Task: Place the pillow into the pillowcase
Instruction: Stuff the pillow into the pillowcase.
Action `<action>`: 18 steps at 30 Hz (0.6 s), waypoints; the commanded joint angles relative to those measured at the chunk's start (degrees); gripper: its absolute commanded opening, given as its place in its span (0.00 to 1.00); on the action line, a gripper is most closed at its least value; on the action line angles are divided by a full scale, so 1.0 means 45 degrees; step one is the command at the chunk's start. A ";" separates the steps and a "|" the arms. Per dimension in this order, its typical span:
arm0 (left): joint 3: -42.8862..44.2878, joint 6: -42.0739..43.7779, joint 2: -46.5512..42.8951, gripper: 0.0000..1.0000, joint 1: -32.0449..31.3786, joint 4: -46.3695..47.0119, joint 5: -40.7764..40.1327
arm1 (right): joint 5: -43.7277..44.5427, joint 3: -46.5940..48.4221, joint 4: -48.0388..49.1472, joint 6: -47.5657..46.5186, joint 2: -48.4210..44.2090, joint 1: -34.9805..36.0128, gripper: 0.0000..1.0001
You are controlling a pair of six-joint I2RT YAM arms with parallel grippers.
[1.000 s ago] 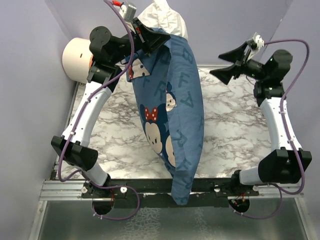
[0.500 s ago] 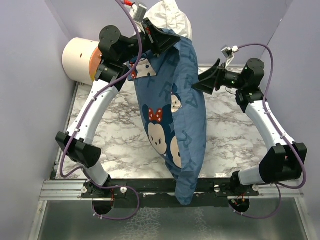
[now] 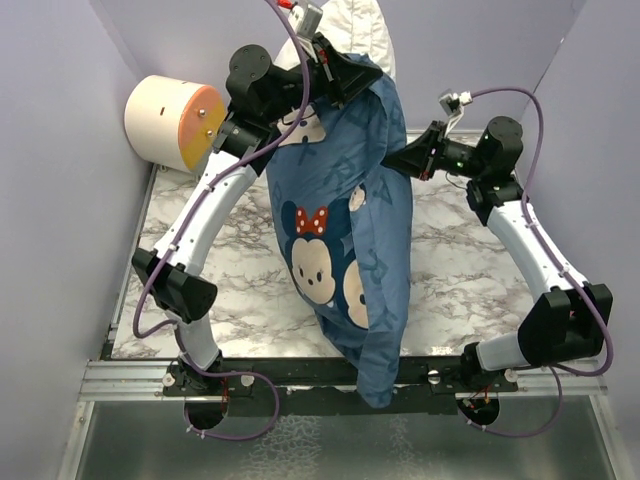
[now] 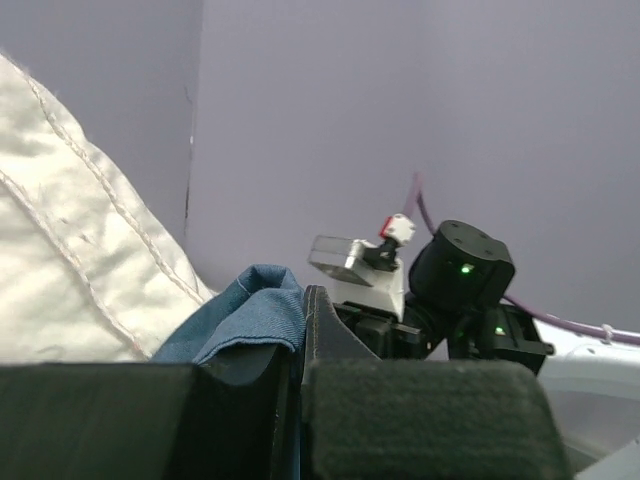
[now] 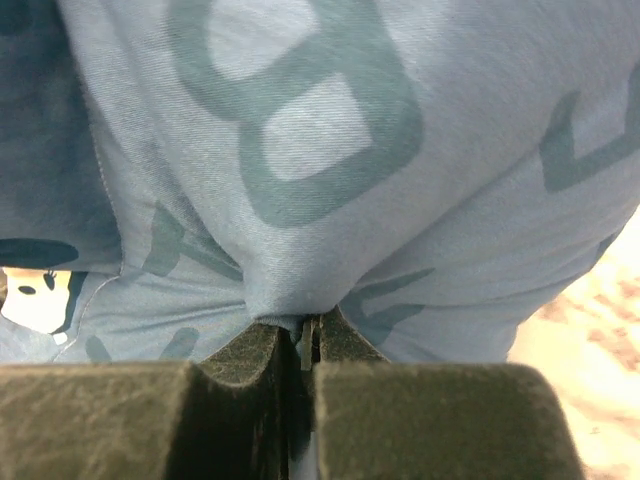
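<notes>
Lilac walls close in my marble-patterned worktop [image 3: 480, 290], and above it hangs the blue pillowcase [image 3: 345, 250], its lower end drooping past the near edge, with the white pillow [image 3: 365, 25] poking out of its top. My left tool [image 3: 345, 70] is clamped on the case's upper edge beside the pillow, while my right tool [image 3: 395, 160] is pinched shut on a fold of the case's right side. A cream cylinder [image 3: 170, 122] lies in the far left corner.
</notes>
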 commanded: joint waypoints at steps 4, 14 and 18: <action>0.3300 -0.0314 0.1803 0.00 -0.0334 0.0240 -0.2796 | 0.3734 0.4000 -0.0384 -0.3498 -0.1020 -0.1877 0.01; 0.4465 0.0955 0.2812 0.00 -0.0273 -0.0936 -0.3912 | 0.6042 0.7169 -0.2381 -0.9491 -0.0866 -0.2094 0.01; -0.1362 0.1623 0.0533 0.00 0.0310 0.0558 -0.4597 | 0.4564 0.2355 -0.1069 -1.0808 -0.2510 -0.1358 0.01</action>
